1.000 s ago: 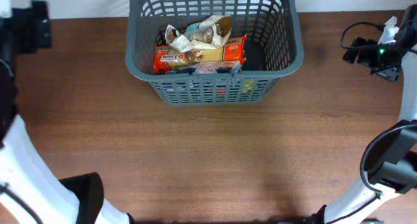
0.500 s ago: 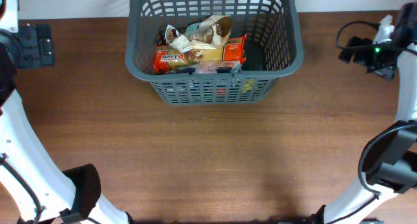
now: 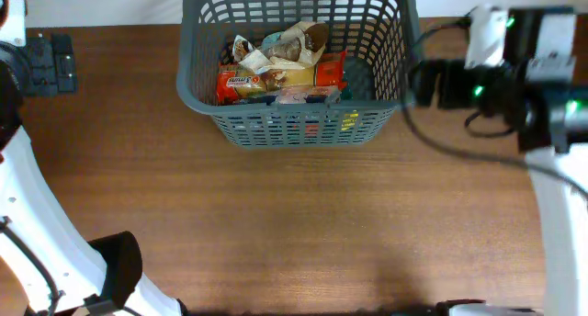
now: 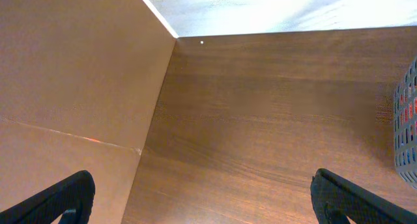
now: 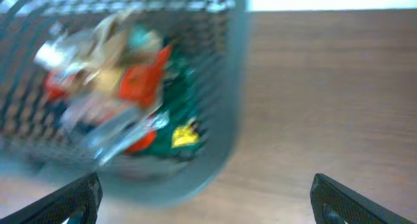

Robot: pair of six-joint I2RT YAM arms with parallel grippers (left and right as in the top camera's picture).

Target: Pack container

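Overhead view is showing the dark grey basket (image 3: pixel 190 59) at the far middle of the table (image 3: pixel 294 215), already holding an orange biscuit packet (image 3: pixel 280 77) and crumpled wrappers, with no packet lying outside it, so packing is seemingly finishing. The right gripper (image 5: pixel 203 185) is hovering just beside the basket's right wall and the left gripper (image 4: pixel 202 185) well off to its left, both with fingers spread apart and empty. Any next move is probably calling for tidying the contents or withdrawing.
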